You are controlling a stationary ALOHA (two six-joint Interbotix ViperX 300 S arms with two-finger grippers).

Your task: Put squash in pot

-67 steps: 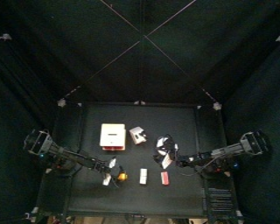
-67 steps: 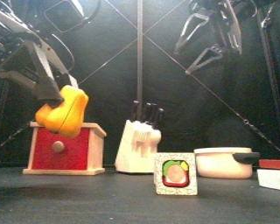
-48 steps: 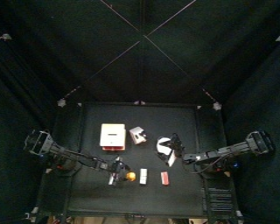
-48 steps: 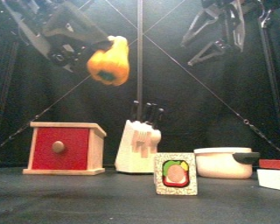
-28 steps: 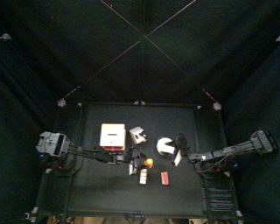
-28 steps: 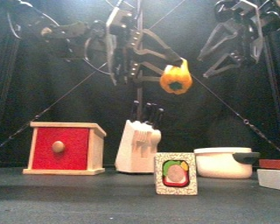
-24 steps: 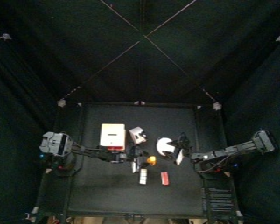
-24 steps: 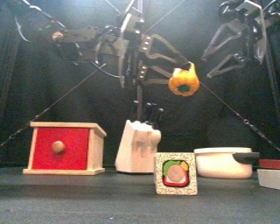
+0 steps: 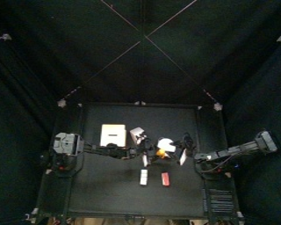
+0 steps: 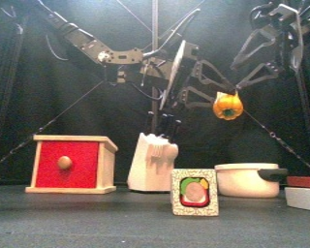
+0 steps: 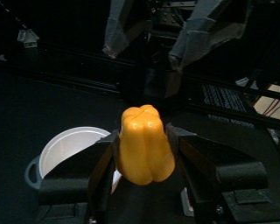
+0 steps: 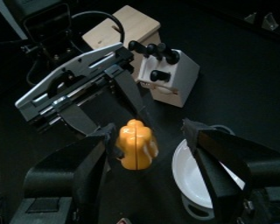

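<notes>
Overall light: dim all round; the black curtains (image 9: 140, 53) swallow most of it.
Source: above and behind.
Brightest things: the squash (image 11: 145, 144) glows vivid yellow; the pot (image 11: 67, 147) reads nearly blown-out white.
Shadows: the table (image 9: 96, 189) is almost featureless black.
Focus: wrist views are soft, near jaws blurred; top view is grainy, details tiny.

My left arm reaches across the table's middle, high up, its gripper (image 10: 212, 100) clamped on the squash (image 10: 227, 106). My right arm hangs raised at the right, its gripper (image 10: 277, 44) with jaws spread wide and holding nothing, pointing mostly sideways close beside the left one.
</notes>
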